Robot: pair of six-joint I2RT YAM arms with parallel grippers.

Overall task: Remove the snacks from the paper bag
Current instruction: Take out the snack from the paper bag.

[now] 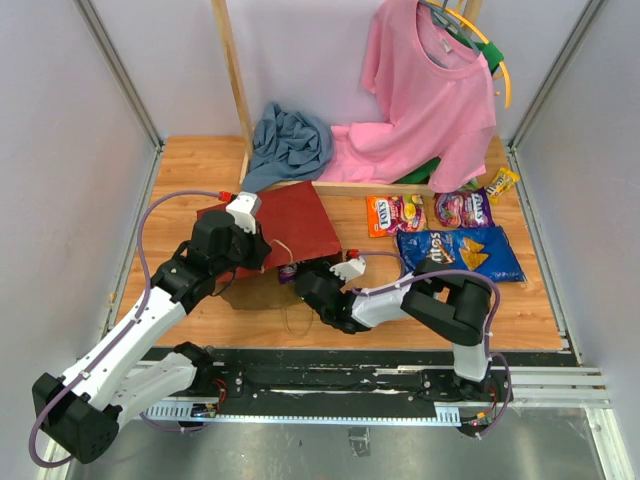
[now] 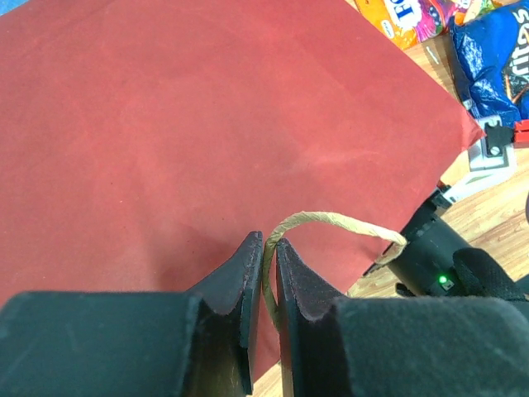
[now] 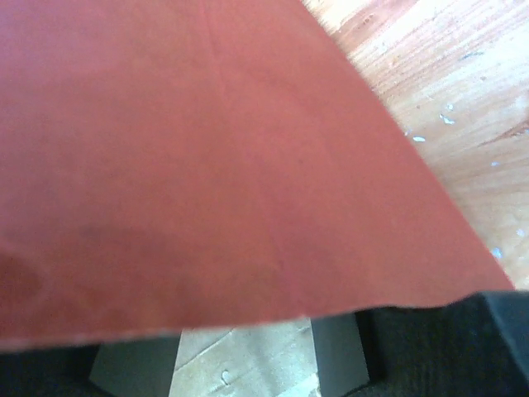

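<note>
right hand (image 1: 303, 283): at near right corner of the paper bag (image 1: 290, 222); wrist view is filled by the bag's red side, fingertips hidden under it, can't tell if open or closed
left hand (image 2: 269, 244): pinched tight on the twine handle (image 2: 331, 222), red side right behind it
paper bag: lying on its side on the wood surface (image 1: 190, 175), left of centre, red side up
Doritos bag (image 1: 460, 252): flat on surface, right of paper bag, outside it
orange packet (image 1: 385, 214), purple packet (image 1: 463, 208): side by side just behind Doritos bag
yellow packet (image 1: 502, 183): further back right, at hem of pink shirt (image 1: 425, 90)
blue-grey cloth (image 1: 290, 140): heaped behind paper bag
pink shirt: hanging at the back
</note>
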